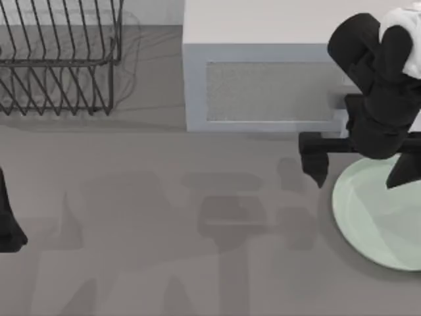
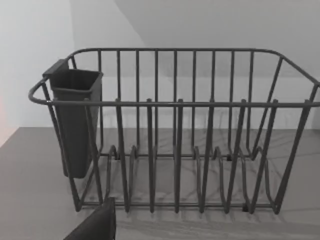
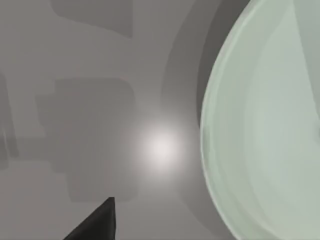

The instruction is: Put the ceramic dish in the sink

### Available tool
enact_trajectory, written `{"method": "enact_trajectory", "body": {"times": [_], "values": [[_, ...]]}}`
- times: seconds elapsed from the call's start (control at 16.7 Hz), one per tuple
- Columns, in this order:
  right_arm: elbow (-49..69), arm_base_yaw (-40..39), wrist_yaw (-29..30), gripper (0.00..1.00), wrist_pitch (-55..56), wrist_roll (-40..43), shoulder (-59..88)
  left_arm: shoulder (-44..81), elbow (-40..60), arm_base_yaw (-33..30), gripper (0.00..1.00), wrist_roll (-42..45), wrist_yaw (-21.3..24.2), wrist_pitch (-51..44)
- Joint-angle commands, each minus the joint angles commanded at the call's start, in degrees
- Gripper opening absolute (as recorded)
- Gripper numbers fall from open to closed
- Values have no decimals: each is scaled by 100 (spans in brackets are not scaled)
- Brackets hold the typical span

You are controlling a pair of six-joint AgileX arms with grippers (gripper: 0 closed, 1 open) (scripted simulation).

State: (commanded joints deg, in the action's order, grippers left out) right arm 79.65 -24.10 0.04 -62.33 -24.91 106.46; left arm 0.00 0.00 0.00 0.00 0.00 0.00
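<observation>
The ceramic dish point(image 1: 381, 217) is a pale mint green plate lying flat on the grey table at the right edge; its rim curves through the right wrist view point(image 3: 260, 130). My right gripper point(image 1: 358, 170) hangs open over the dish's far left part. One finger point(image 1: 316, 164) is just outside the rim and the other is above the plate. A dark fingertip point(image 3: 97, 222) shows over bare table beside the rim. Nothing is between the fingers. The sink is out of view. My left arm point(image 1: 10, 224) is parked at the left edge.
A black wire dish rack point(image 1: 59, 59) with a dark cutlery cup point(image 2: 75, 125) stands at the back left. A grey-white microwave point(image 1: 263, 85) stands at the back, just behind the right arm. Bare table point(image 1: 164, 230) lies between the arms.
</observation>
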Motion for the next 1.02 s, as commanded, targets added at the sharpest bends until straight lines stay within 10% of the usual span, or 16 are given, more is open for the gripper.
{"method": "enact_trajectory", "body": {"times": [1.02], "values": [[-944, -175, 35, 100, 1596, -155, 662, 0, 0, 0, 100, 0, 0, 0]]}}
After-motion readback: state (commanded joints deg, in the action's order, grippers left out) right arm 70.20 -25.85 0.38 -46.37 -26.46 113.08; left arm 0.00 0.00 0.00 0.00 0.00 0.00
